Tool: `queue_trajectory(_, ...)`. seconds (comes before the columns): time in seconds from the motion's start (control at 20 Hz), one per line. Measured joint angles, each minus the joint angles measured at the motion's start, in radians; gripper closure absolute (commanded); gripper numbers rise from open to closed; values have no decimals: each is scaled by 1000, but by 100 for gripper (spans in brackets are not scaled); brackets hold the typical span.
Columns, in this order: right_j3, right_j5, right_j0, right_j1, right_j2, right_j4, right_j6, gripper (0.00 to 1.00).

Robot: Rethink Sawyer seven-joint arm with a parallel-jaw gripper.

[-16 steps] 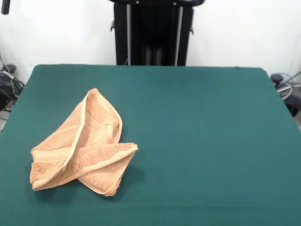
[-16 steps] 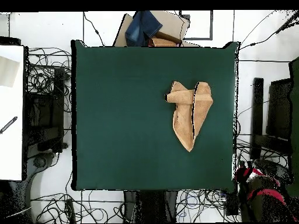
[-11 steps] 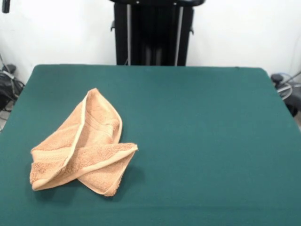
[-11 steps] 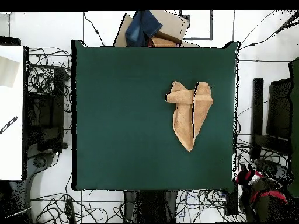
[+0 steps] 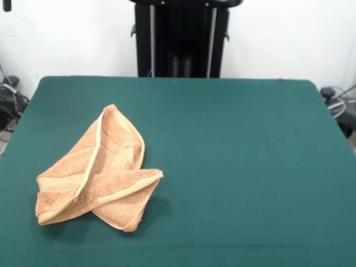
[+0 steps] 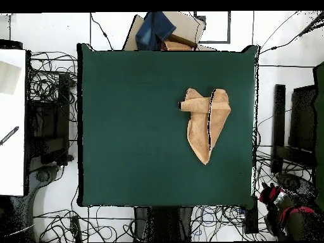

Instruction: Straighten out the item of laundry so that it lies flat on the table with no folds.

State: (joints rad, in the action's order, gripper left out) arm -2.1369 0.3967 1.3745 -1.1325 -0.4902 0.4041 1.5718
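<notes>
Green table (image 5: 233, 167) carries the towel (image 5: 97, 169) near one side, folded over itself in crossed layers; flattening not begun. Gripper in neither view, its state unknown

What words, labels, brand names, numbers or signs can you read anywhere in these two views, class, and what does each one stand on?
None can be read.
The towel shows only woven band stripes and a paler hem, no label.
The table is plain dark green cloth with no marking.
</notes>
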Motion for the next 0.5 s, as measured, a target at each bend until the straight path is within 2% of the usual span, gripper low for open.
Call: queue_trajectory(0.5, 32, 0, -69, 48, 2, 121, 0, 0)
